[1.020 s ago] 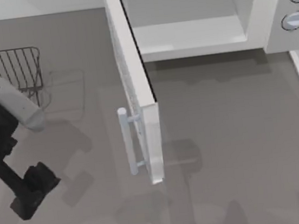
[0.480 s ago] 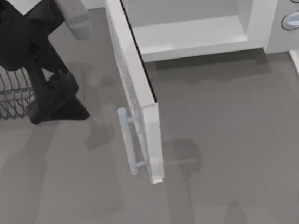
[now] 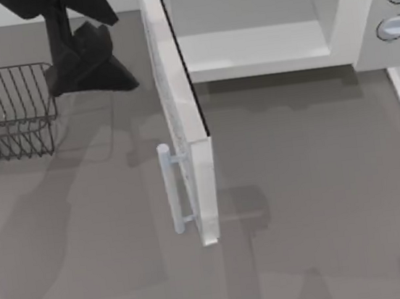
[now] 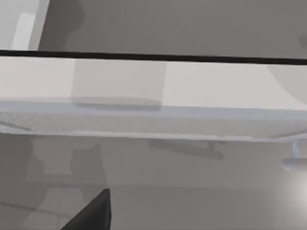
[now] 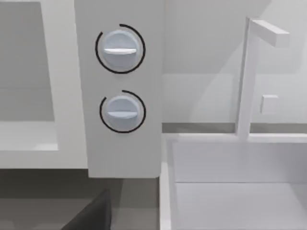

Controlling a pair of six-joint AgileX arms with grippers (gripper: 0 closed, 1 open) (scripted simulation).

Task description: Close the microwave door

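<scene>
Grey surface (image 3: 320, 178) carries the wide-open microwave door (image 3: 180, 108); left gripper (image 3: 91, 64), fingers' state unclear, hovers far-left beside it.

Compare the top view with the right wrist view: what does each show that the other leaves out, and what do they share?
Top view alone: the microwave door swung wide open, its bar handle, a wire rack at the table's left, and the left claw between rack and door, near the hinge end. Right wrist view alone: a white sink basin with a tall faucet beside the microwave. Both: the panel with two round knobs and the open microwave cavity.
</scene>
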